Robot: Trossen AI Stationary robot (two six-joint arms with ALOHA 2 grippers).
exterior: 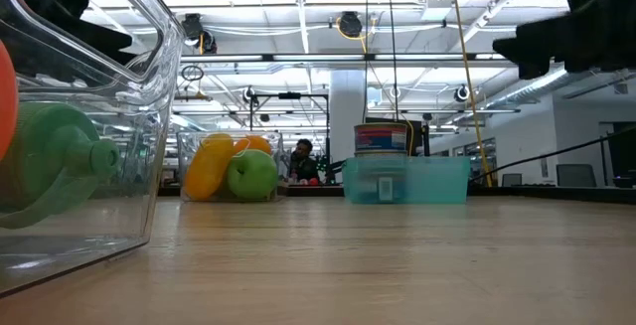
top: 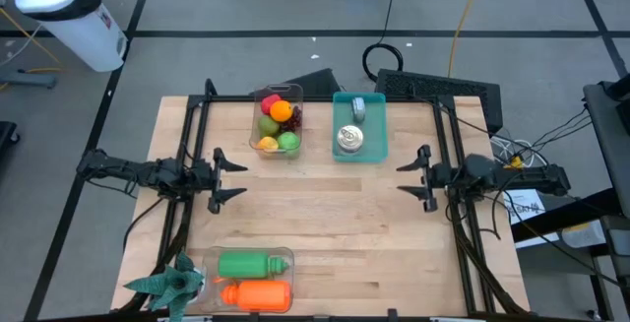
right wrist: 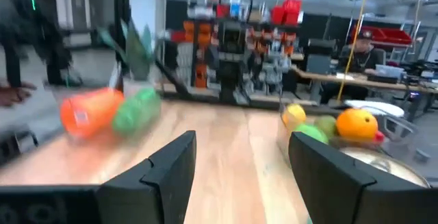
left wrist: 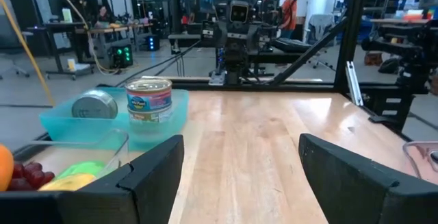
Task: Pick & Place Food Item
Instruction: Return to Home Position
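Two grippers, both empty. Left gripper (top: 246, 179) sits over the left side of the pale wooden table (top: 325, 233), its dark fingers (left wrist: 147, 176) spread wide, nothing between them and nothing touched; bare wood shows through the gap in the left wrist view. Right gripper (top: 399, 178) mirrors it at the right side, pointing inward, likewise spread wide and holding nothing; its own fingers (right wrist: 161, 176) frame only bare tabletop. The two face each other across the middle of the table, well apart. Light blue plastic bin (top: 377, 115) stands at the far edge of the table, right of centre, between the two arms' reach and clear of both. Inside it, a tuna can with a blue and pink label (top: 348, 140) stands upright on another can in the nearer half, shiny lid up, its top rising above the bin's rim in the low view (exterior: 382, 138). Behind it, a third, silver tuna can (top: 359, 107) lies tipped on its side, round metal end showing (left wrist: 94, 105). Just left of the bin, with a clear gap between them, a clear plastic box of mixed fruit (top: 278, 120). At the near edge, a clear tray with a green and an orange bottle (top: 254, 280).
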